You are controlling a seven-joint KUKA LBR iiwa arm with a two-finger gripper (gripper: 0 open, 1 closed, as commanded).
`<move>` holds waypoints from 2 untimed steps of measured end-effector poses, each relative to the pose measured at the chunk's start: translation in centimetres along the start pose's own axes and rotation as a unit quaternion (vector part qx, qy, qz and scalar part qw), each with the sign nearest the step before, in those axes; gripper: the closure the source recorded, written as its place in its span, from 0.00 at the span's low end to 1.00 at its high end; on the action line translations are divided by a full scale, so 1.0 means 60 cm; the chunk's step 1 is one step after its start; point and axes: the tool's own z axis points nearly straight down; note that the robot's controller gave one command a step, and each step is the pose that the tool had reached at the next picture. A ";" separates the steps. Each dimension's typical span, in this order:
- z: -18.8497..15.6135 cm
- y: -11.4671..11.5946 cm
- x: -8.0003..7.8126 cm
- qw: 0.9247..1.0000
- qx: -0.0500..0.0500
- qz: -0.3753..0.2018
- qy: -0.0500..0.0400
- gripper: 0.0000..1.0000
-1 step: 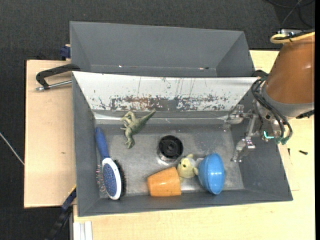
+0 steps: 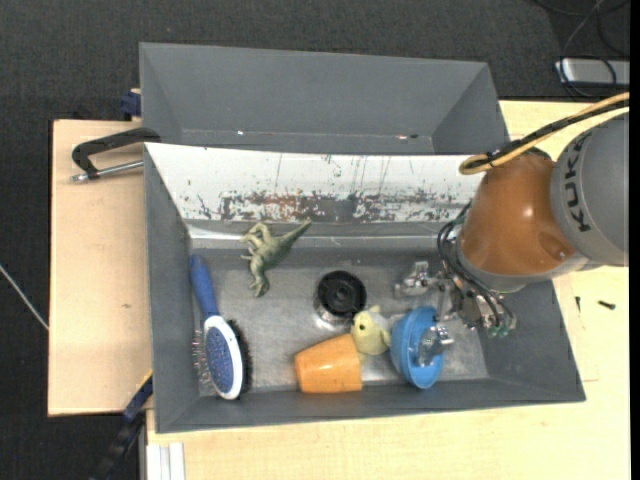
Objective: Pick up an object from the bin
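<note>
My gripper (image 2: pixel 447 306) hangs low in the bin's right part, under the arm's wrist. Its metal end sits right over a blue rounded plastic thing (image 2: pixel 412 351) near the front wall and seems to touch its upper right edge. Just left of the blue thing lies a small yellow duck-like toy (image 2: pixel 369 331). An orange cup (image 2: pixel 328 366) lies on its side beside the toy. A black round knob-like thing (image 2: pixel 341 293) rests behind them, in the middle of the floor.
A green toy dinosaur (image 2: pixel 267 251) stands at the back left. A brush with a blue handle and white head (image 2: pixel 214 332) lies along the left wall. The arm's orange cover hides the bin's right back corner.
</note>
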 end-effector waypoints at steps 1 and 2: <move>-0.010 -0.004 -0.005 1.000 0.003 0.000 -0.004 1.00; -0.211 0.002 -0.012 1.000 0.001 0.010 -0.005 1.00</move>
